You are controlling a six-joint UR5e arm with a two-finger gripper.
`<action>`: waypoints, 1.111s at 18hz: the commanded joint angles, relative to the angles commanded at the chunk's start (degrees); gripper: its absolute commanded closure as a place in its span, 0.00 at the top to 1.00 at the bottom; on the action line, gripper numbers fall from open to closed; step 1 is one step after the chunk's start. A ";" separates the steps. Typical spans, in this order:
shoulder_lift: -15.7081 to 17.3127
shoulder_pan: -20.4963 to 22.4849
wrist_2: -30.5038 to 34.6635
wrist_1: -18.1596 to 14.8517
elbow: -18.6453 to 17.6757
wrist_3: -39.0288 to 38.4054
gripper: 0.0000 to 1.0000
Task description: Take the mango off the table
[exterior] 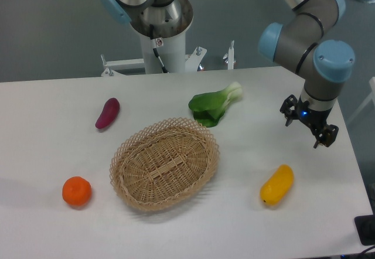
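Observation:
The mango (277,184), a glossy yellow-orange oblong fruit, lies on the white table (53,153) at the front right, tilted with its upper end toward the right. My gripper (307,130) hangs above the table's right side, up and to the right of the mango and clear of it. Its two dark fingers (288,111) are spread apart with nothing between them, so it is open.
A woven basket (164,163) sits mid-table, left of the mango. A green leafy vegetable (214,105) lies behind the basket, a purple vegetable (108,113) at back left, a round orange fruit (77,191) at front left. The arm's base (159,30) stands behind the table.

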 joint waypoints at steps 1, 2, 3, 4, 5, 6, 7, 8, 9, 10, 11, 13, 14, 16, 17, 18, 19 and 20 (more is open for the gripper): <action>0.00 0.00 0.00 0.00 0.00 0.00 1.00; 0.00 0.00 0.00 0.00 0.09 0.00 1.00; 0.00 0.00 0.00 0.00 0.00 0.00 1.00; 0.09 0.00 0.00 0.09 0.09 0.00 1.00; 0.00 0.00 0.00 0.09 0.17 0.00 1.00; 0.09 0.00 0.00 0.44 0.17 -0.09 1.00; 0.09 0.00 -0.09 0.96 0.09 -0.26 1.00; 0.09 0.00 -0.09 1.14 0.09 -0.79 1.00; 0.09 0.00 -0.09 1.14 -0.09 -1.05 1.00; 0.00 -0.09 -0.17 1.06 0.00 -1.58 1.00; -0.09 -0.35 -0.26 0.97 0.00 -3.24 1.00; -0.26 -0.35 -1.22 1.23 0.26 -7.89 1.00; -0.26 -0.35 -2.71 1.58 0.26 -9.91 1.00; -0.53 -0.53 -4.83 2.02 0.26 -12.64 1.00; -0.79 -0.61 -4.83 2.02 0.26 -13.79 1.00; -1.57 -0.88 -4.75 2.11 0.70 -15.02 1.00; -2.28 -1.49 -4.66 2.11 1.31 -16.07 1.00; -2.98 -1.93 -4.48 2.02 1.84 -17.13 1.00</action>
